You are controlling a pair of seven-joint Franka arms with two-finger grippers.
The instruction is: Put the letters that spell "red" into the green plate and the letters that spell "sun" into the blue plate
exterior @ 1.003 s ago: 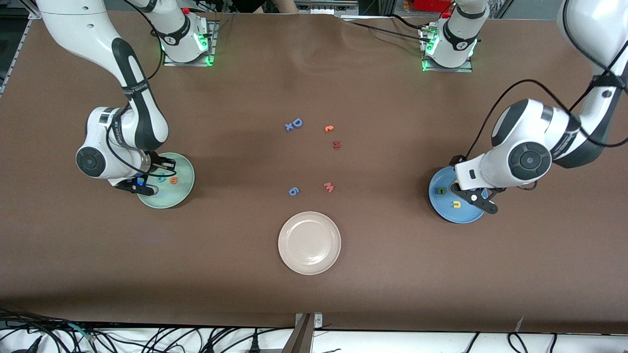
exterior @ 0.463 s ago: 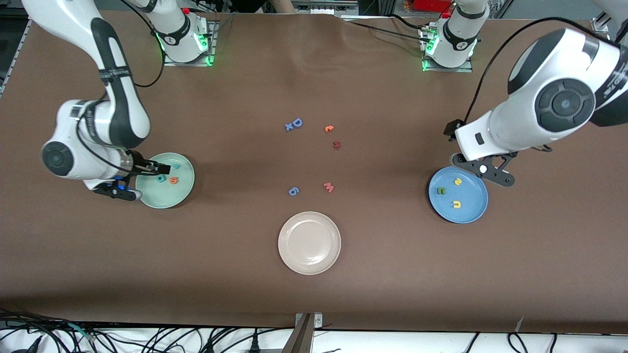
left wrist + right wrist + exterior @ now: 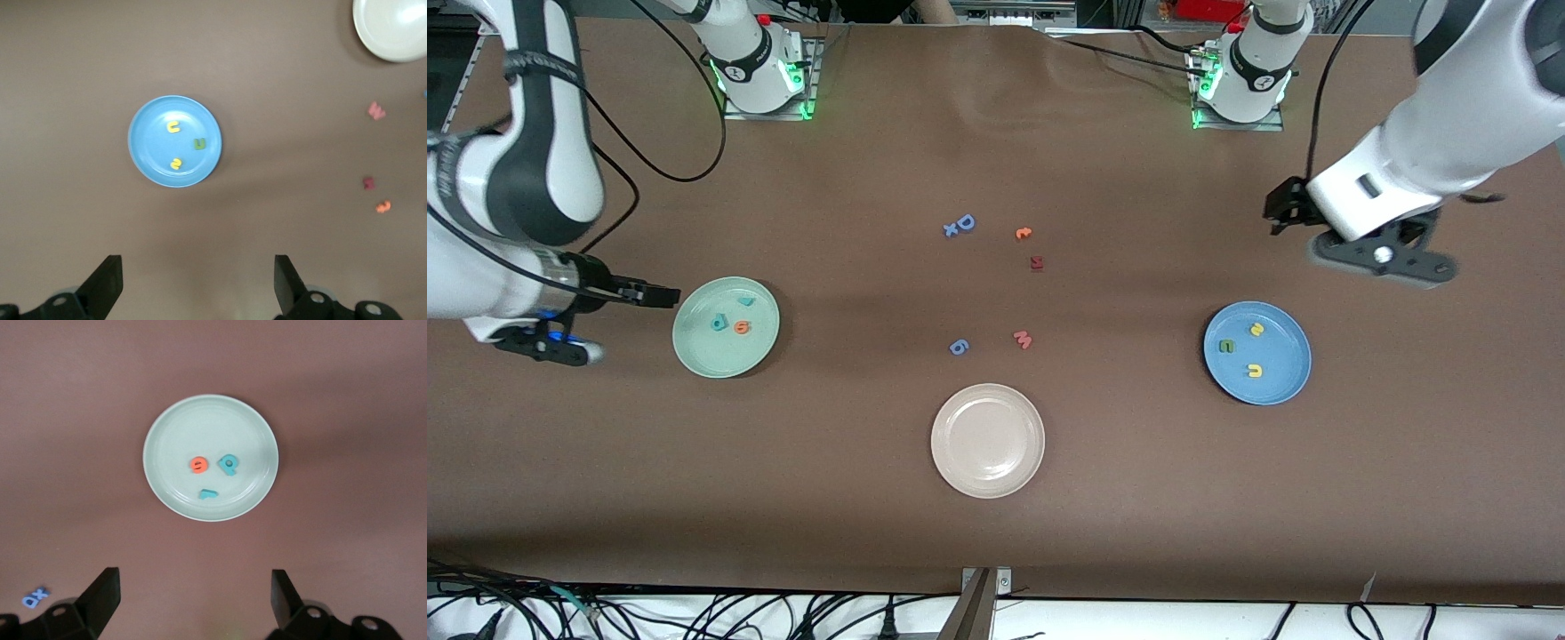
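Spanning wall to wall — brown table (image 3: pixel 996 533), both claws gaping, empty, aloft.

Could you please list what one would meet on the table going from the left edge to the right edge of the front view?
Right end effector → green plate → blue "6" letter → beige-white plate → pink "m" → blue plate → left end effector.
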